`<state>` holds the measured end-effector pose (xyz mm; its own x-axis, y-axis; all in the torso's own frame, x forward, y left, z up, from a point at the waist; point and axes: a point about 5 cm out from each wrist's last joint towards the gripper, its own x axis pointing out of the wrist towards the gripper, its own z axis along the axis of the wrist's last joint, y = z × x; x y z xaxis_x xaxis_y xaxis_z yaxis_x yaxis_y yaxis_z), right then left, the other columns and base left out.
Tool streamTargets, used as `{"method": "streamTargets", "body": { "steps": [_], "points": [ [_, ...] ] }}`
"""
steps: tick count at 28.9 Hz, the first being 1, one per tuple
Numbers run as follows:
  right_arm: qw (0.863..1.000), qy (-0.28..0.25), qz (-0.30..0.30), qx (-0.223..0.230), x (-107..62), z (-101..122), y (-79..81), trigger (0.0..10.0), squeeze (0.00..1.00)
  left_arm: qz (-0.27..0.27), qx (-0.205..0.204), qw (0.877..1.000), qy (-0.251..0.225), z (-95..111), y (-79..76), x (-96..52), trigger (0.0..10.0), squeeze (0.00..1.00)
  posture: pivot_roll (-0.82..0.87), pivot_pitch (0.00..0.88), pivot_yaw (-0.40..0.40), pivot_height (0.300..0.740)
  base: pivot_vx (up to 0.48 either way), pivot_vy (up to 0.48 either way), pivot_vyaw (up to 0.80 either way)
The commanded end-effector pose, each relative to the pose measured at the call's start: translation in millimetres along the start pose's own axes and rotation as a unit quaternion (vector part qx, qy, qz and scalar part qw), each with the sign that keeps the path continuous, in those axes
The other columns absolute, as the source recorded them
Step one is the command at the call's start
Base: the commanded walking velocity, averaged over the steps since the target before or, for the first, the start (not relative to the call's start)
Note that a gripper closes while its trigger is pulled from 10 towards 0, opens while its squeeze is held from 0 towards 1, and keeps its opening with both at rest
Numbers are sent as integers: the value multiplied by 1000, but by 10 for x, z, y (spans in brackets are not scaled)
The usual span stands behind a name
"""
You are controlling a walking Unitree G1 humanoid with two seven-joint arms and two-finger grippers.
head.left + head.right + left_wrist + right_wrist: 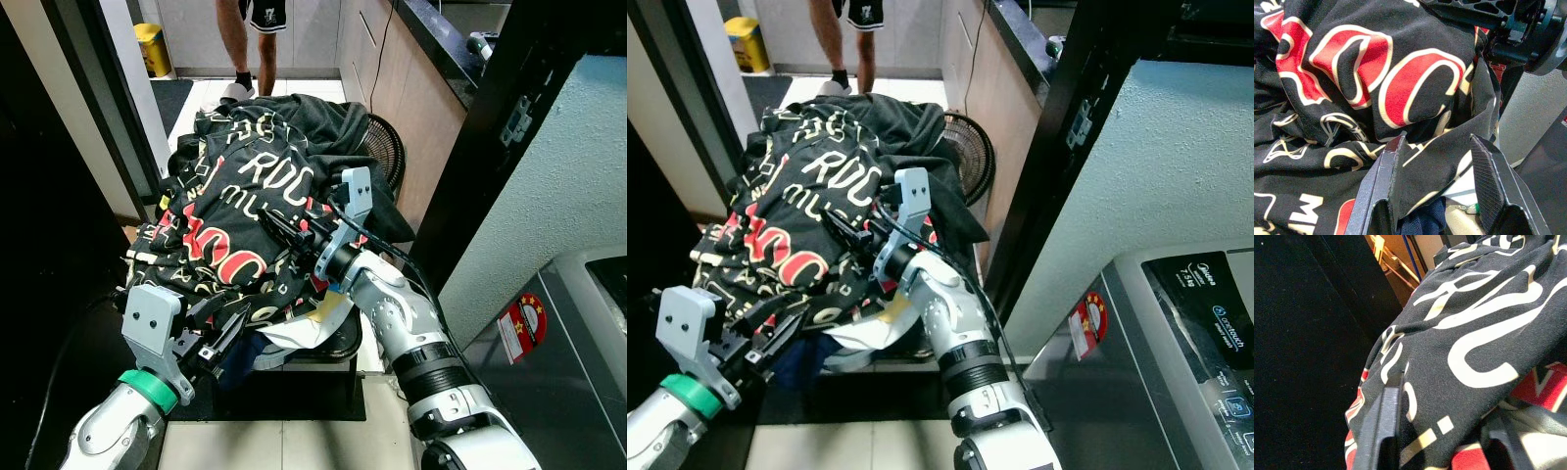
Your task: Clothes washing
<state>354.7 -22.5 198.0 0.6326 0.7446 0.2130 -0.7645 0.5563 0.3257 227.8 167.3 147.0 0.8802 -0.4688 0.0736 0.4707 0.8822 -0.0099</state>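
In a narrow tiled passage beside a kitchen counter (421, 117), a heap of black clothing printed with red and cream lettering (245, 211) lies piled high on a low dark stand (333, 348), directly in front of the robot. The right gripper (284, 233) reaches into the middle of the heap from the right, its two black fingers spread around a fold of the printed fabric; the right wrist view shows cloth bulging between the fingers (1382, 426), though whether they are actually pinching it cannot be told. The left gripper (223, 338) sits low at the near edge of the pile, its fingers parted, with a ridge of the same black garment lying between them in the left wrist view and one finger (1382, 181) touching the cloth; it has not closed on anything. A pale cream item (304, 333) and a dark blue piece (1422, 223) peek out from under the near edge of the pile. A black round fan (384, 147) stands just behind the heap against the counter. To the robot's right, the grey top of a washing machine (1195, 323) carries a red sticker (1087, 315) on its side. At the far end of the passage a person's bare legs (245, 49) stand on the white tiles near a yellow container (154, 47).
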Motion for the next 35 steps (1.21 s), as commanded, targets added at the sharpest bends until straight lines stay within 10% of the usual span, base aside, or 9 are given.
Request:
{"method": "streamTargets", "body": {
  "steps": [1,12,20,25,35],
  "points": [
    [1000,6,5,10,6,-65,18,0,0,-4,-1,1000,4,-6,-21,0,10000,0,74,47,36,740,0,0,0],
    [1000,-14,6,16,-4,-8,24,0,0,-7,1,1000,-1,16,-19,23,10000,0,71,37,40,740,0,0,0],
    [995,-95,-9,17,9,430,-29,0,0,-8,1,1000,-3,25,-15,43,10000,0,69,34,41,740,0,0,0],
    [948,-303,-100,4,-311,1527,-357,0,0,-7,5,1000,-6,32,9,72,10000,0,62,22,45,740,0,0,0],
    [901,-400,-162,-38,-718,2092,-573,0,0,6,11,1000,-6,22,67,97,10000,0,58,7,48,740,0,0,0]
  ]
}}
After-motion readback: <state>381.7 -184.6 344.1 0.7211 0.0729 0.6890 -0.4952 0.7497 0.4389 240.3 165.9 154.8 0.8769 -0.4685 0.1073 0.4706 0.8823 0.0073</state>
